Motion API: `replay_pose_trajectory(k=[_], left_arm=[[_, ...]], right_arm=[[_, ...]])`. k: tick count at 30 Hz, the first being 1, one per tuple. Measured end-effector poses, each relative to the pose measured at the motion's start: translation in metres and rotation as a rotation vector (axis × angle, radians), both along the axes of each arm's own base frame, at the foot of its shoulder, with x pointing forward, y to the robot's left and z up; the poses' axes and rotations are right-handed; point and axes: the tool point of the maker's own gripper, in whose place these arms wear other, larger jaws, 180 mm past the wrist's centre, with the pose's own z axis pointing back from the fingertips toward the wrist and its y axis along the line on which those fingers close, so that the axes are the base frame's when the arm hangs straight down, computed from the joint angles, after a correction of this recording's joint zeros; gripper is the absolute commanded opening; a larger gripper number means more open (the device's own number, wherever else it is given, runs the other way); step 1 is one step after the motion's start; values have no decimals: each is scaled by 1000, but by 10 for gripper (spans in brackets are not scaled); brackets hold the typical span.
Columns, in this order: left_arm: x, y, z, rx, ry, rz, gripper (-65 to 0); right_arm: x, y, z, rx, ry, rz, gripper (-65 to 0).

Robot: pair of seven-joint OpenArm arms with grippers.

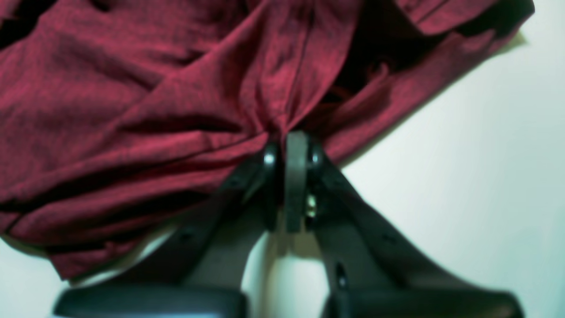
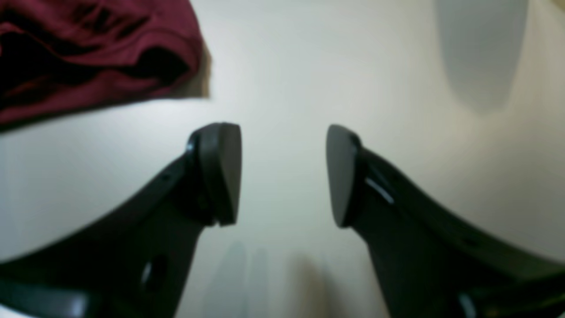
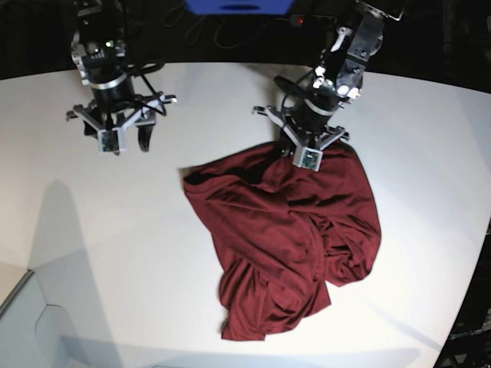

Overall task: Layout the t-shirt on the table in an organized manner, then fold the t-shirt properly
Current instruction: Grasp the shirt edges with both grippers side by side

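We see the left gripper (image 1: 295, 137) pinched tight on a gathered fold at the t-shirt's (image 3: 291, 230) far edge — its fingers meet with maroon cloth bunched between them. The shirt lies crumpled on the table (image 3: 430, 153). The right gripper (image 2: 283, 174) hangs well apart from the shirt — its fingers spread wide, holding nothing.

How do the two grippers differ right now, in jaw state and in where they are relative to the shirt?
The left gripper is shut on a pinch of the shirt at its far edge; the right gripper is open and holds nothing. The left one sits at the cloth, while the right one hangs over bare table, apart from the shirt. Both are black two-finger grippers pointing down.
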Motion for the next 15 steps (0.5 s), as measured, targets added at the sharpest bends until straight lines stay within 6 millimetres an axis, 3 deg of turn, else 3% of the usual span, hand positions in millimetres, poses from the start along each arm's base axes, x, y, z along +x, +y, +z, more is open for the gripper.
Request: replay_pose_trajectory(k=[4, 7, 11, 15], left_arm=[[-2, -2, 1, -7, 2, 2, -648], [0, -4, 9, -14, -16, 0, -646], [0, -4, 12, -19, -28, 1, -646], [-9, -4, 5, -13, 3, -2, -646]], right_arm=[[17, 37, 9, 19, -39, 174, -335], [27, 52, -6, 27, -9, 216, -304], [35, 62, -34, 26, 59, 248, -215], [51, 61, -42, 21, 63, 245, -199]])
